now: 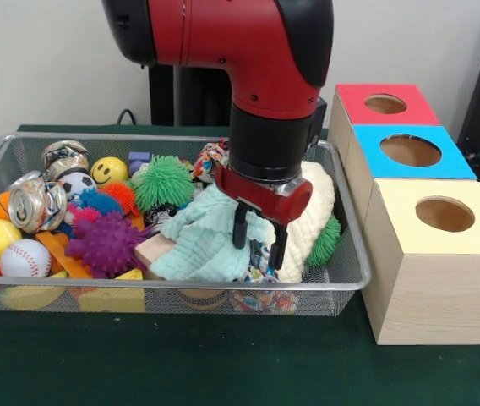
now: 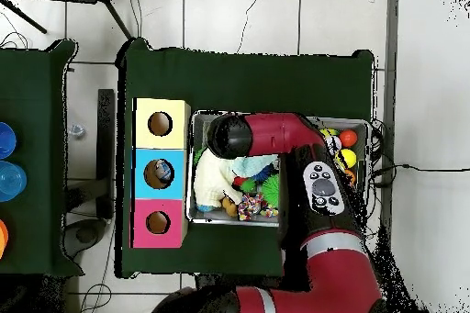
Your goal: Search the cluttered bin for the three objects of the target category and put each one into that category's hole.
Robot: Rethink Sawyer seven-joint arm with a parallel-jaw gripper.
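Front view, l. to r.: wire-mesh bin (image 1: 3,152) fills the table's left and centre, packed w/ balls, a crushed can (image 1: 37,201), a purple spiky ball (image 1: 103,243) and a mint cloth (image 1: 202,241); three wooden boxes (image 1: 426,254) w/ red, blue and yellow holed tops line the right edge. Sawyer gripper (image 1: 257,241) hangs wrist-vertical over the bin's right half, jaws apart, tips down among mint cloth and cream knit (image 1: 312,216), a patterned item just below them. Target category unclear; likely a search-and-grasp step, boxes to the jaws' right.
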